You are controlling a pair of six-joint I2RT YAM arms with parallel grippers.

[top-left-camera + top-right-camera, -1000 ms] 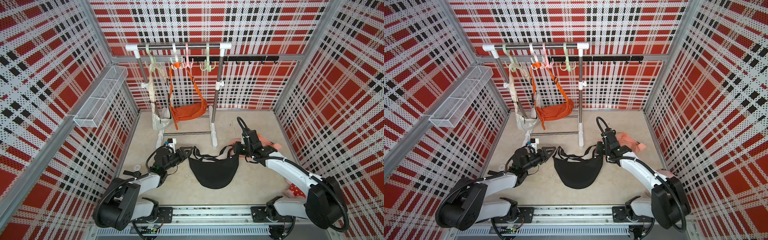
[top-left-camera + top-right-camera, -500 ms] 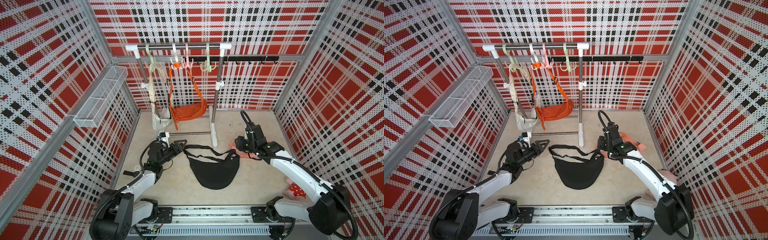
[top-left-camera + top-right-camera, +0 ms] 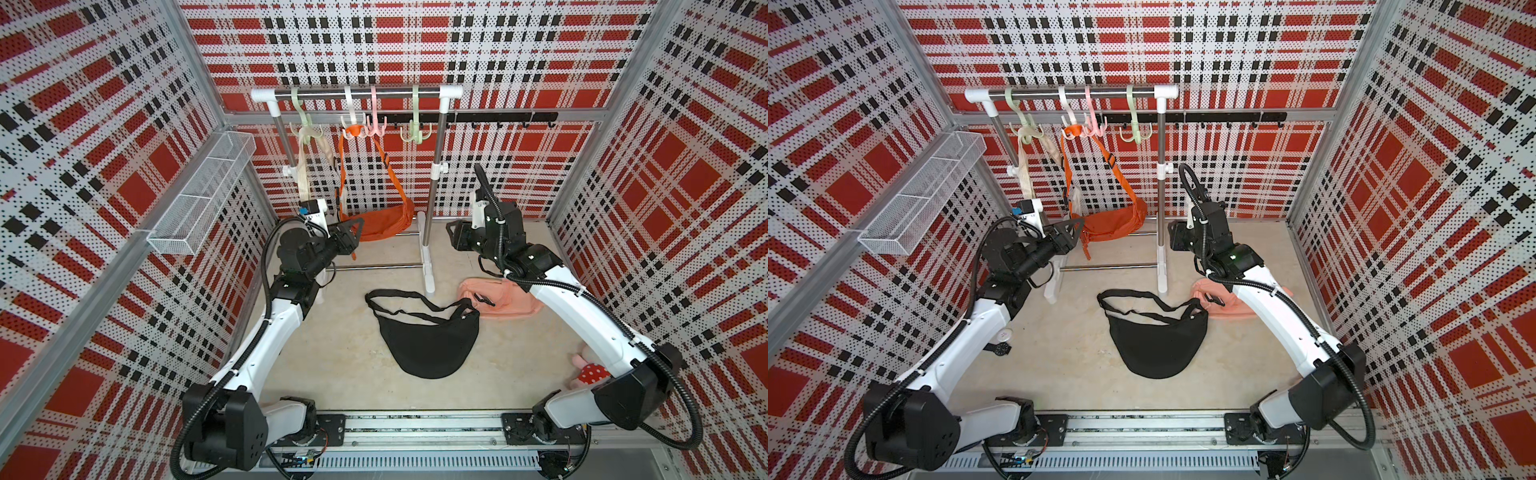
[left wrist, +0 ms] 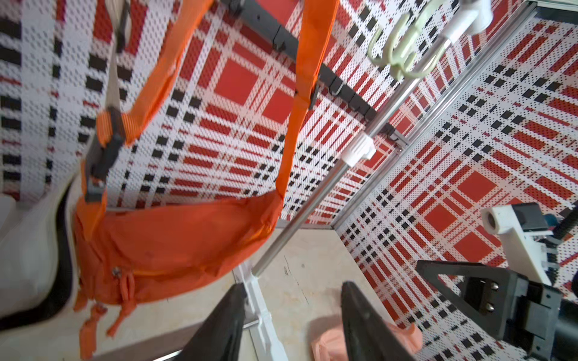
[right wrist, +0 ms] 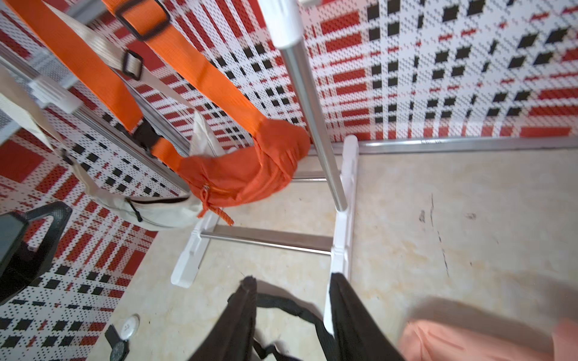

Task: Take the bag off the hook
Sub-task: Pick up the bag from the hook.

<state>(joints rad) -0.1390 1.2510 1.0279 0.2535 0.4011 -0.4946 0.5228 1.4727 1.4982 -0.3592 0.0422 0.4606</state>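
Note:
An orange bag [image 3: 384, 222] hangs by its strap from a white hook [image 3: 352, 120] on the rack's rail, and shows in both wrist views [image 4: 175, 247] [image 5: 244, 175]. A cream bag [image 5: 156, 209] hangs beside it from a green hook [image 3: 305, 124]. My left gripper [image 3: 355, 239] [image 4: 293, 286] is open and empty, right next to the orange bag's lower left end. My right gripper [image 3: 451, 235] [image 5: 292, 277] is open and empty, raised beside the rack's right post [image 3: 432, 199].
A black bag [image 3: 428, 345] lies on the floor in the middle, a peach bag [image 3: 507, 297] to its right under my right arm. A wire basket [image 3: 203, 191] hangs on the left wall. A plush toy [image 3: 590, 372] and a watch [image 3: 1001, 348] lie on the floor.
Both grippers have lifted away from the ends of the black bag and moved back toward the rack. The left one has come up beside the orange bag. The black bag stays on the floor.

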